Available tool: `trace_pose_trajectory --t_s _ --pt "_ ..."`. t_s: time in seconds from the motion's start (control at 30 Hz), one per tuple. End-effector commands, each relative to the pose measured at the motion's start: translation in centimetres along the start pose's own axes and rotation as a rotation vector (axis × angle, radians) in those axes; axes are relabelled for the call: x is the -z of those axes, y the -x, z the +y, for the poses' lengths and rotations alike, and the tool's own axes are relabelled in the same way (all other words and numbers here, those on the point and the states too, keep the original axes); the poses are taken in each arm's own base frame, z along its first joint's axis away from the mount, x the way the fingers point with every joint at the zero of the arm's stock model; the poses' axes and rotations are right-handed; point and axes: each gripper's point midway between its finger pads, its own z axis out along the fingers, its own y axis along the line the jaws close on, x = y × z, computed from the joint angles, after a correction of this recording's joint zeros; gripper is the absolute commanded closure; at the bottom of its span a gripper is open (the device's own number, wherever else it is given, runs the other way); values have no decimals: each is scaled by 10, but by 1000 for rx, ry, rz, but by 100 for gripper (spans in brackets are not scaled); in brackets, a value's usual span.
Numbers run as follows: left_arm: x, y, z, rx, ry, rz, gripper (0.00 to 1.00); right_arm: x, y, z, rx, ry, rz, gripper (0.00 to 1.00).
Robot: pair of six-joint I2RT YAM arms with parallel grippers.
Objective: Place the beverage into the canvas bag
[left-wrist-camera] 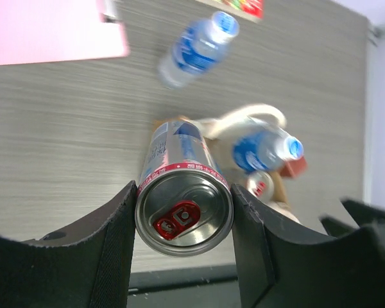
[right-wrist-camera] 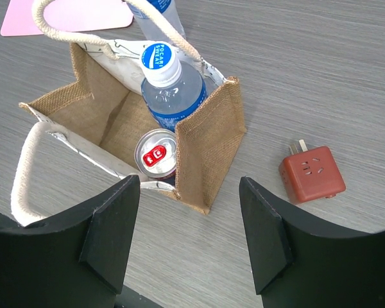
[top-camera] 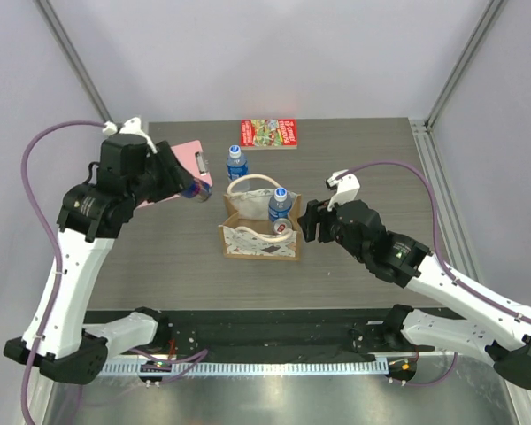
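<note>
From above, one canvas bag stands open in the middle of the desk. There are two bottles and two cans. One bottle stands on the desk just behind the bag; the second bottle stands inside it, with the second can beside it. The beverage can is off the desk, held in the left fingers, to the left of the bag and apart from it. A pink pad lies under that arm, and one red booklet lies at the far edge. The right fingers hang close to the bag's right side.

In the left wrist view, both left fingers press the beverage can's sides and its red-tabbed top faces the camera. Beyond it are the bag and the loose bottle; nothing lies between can and bag.

In the right wrist view, the right fingers stand apart with nothing between them, just short of the bag's near corner. One red-brown plug adapter lies on the desk to the right of the bag, not touching it.
</note>
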Motion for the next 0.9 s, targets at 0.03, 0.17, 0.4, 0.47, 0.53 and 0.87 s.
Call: trace_pose_trajectory --t_s 0.03,0.17,0.4,0.47,0.53,0.87 --pt "1 1 -76 -74 -277 24 100 1 11 -1 -35 -22 -27 32" --pt "0 -9 -120 -136 -410 53 100 4 14 -3 -41 -28 -33 32" --pt "-37 -24 -137 -198 -430 61 100 6 14 -1 -48 -21 -21 32" --pt "-49 -29 -135 -220 -415 65 100 6 14 -1 -52 -20 -18 32" --pt "-63 -35 -133 -244 -392 76 100 7 15 0 -53 -18 -20 32" --pt "-109 -57 -116 -361 -312 74 100 7 17 2 -55 -15 -15 32"
